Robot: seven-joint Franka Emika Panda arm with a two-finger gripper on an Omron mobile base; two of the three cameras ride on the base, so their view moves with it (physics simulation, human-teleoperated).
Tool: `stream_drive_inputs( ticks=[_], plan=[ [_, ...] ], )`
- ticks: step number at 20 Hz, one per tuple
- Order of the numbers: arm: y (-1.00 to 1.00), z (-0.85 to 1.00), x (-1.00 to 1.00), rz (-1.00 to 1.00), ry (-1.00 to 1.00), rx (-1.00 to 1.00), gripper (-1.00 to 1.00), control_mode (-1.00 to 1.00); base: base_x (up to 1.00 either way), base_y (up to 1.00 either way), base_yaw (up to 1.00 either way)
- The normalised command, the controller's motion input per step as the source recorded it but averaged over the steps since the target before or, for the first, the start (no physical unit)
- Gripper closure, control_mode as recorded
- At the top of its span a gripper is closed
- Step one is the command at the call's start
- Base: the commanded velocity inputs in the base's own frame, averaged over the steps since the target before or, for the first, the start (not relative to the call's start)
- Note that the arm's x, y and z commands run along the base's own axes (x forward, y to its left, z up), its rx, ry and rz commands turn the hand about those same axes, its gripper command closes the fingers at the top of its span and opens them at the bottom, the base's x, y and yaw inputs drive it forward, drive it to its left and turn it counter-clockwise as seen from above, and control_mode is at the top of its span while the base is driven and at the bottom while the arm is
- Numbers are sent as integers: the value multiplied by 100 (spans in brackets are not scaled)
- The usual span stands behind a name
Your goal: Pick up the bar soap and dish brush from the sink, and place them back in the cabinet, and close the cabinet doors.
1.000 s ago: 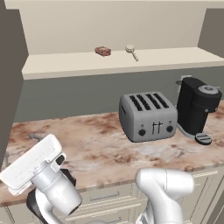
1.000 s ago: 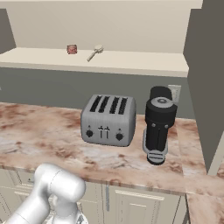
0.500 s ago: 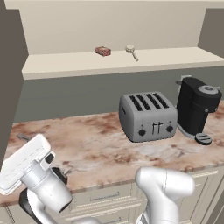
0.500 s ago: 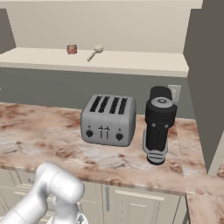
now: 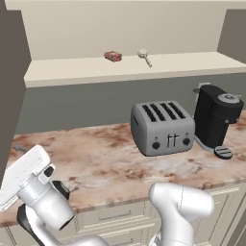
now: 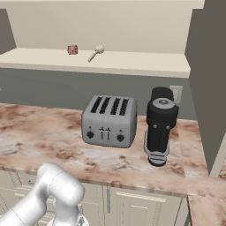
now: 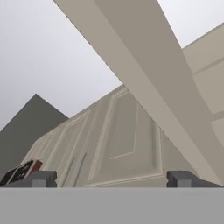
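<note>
Resting on the cabinet (image 5: pixel 96 72) shelf above the toaster (image 5: pixel 162 127), bar soap (image 5: pixel 113 56) just left of dish brush (image 5: pixel 144 56), apart, gripper (image 7: pixel 112 178) spread wide, holding nothing, facing a panelled cabinet door (image 7: pixel 127 140).

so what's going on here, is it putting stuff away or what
The bar soap and dish brush already lie on the open cabinet shelf, above the toaster and coffee maker. The arm is swung low to the left, and its gripper is open and empty, facing a panelled cabinet door. Closing the doors looks like the step left.
</note>
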Motion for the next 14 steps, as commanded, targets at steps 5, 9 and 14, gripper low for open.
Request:
stream_drive_inputs(
  ticks=[5,9,14],
  plan=[
    [0,7,4,1,-2,4,-100,-100,0,0,0],
    [0,19,3,2,-1,3,-100,-100,0,0,0],
    [2,19,0,2,0,1,-100,-100,0,0,0]
  ],
)
